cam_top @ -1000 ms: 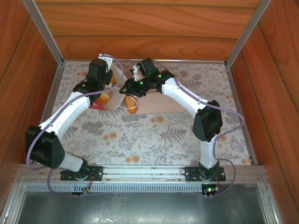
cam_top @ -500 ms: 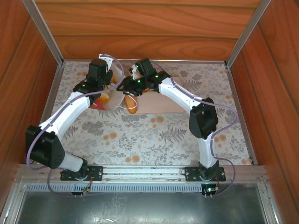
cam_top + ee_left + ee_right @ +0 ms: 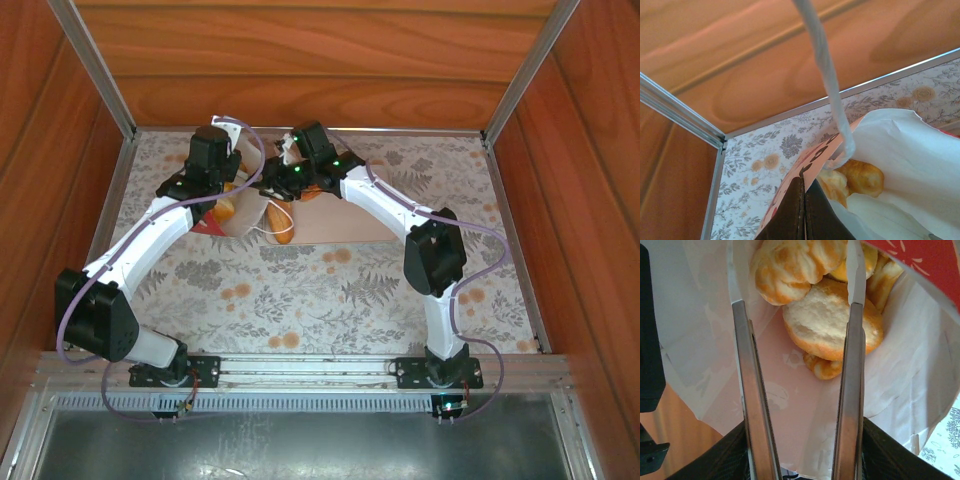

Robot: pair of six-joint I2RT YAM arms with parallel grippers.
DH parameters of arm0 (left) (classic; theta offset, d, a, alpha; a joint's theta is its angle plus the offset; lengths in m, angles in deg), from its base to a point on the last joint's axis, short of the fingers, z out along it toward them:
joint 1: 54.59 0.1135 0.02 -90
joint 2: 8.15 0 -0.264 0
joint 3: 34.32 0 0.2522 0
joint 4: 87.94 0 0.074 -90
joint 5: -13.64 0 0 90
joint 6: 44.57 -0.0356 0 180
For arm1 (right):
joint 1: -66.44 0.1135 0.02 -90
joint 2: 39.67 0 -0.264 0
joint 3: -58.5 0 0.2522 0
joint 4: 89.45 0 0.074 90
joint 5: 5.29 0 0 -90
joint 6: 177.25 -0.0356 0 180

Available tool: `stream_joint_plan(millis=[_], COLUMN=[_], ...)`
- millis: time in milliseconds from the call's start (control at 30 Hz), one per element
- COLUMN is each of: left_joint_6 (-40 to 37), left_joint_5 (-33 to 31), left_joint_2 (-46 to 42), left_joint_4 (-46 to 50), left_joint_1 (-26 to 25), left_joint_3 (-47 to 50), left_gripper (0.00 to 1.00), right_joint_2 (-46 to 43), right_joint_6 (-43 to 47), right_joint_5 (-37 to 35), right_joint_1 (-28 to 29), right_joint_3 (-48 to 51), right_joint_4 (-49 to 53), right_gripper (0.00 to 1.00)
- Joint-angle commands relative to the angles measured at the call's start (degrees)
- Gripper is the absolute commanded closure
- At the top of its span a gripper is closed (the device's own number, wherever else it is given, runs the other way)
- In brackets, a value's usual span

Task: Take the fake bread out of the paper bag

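The paper bag [image 3: 240,220] lies tipped at the back left of the table, its mouth toward the right arm. My left gripper [image 3: 805,187] is shut on the bag's pink-red rim [image 3: 812,160], next to the white string handle [image 3: 826,75]. Golden fake bread [image 3: 860,176] shows inside. My right gripper [image 3: 795,290] is open inside the bag's mouth. Its fingers [image 3: 747,380] straddle a pale round bun [image 3: 827,322] without clamping it. A ridged loaf [image 3: 790,262] and a small roll [image 3: 822,367] lie beside it. From above, the right gripper [image 3: 268,190] meets the bag near the left gripper [image 3: 222,192].
One loaf [image 3: 284,228] lies outside the bag on the edge of the pale pink tray [image 3: 345,222]. Wooden walls and metal rails [image 3: 100,75] enclose the floral table [image 3: 300,290]. The left wall corner [image 3: 715,140] is close to the bag.
My right gripper has pushed left, deeper into the bag's mouth, and its fingers have spread a little. The left gripper has kept its hold on the rim.
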Motion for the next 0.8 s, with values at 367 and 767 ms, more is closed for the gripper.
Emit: stream_joint_plan(millis=[367,767], left_joint_6=[0.1,-0.4], left_joint_5=[0.7,0.4], left_joint_2=[-0.4,-0.4], left_joint_4=[-1.1,-1.0], left_joint_1=[-0.5,-0.4], left_joint_3=[-0.7,-0.7], left_gripper=[1.00,1.00], right_joint_2=[0.7,-2.3], right_joint_6=[0.2,1.1], right_joint_5=[0.8,-2.1], right_joint_1=[-0.4,-0.5], right_joint_3=[-0.7,1.5], right_joint_4=[1.7,3.1], right_gripper=[0.47,0.48])
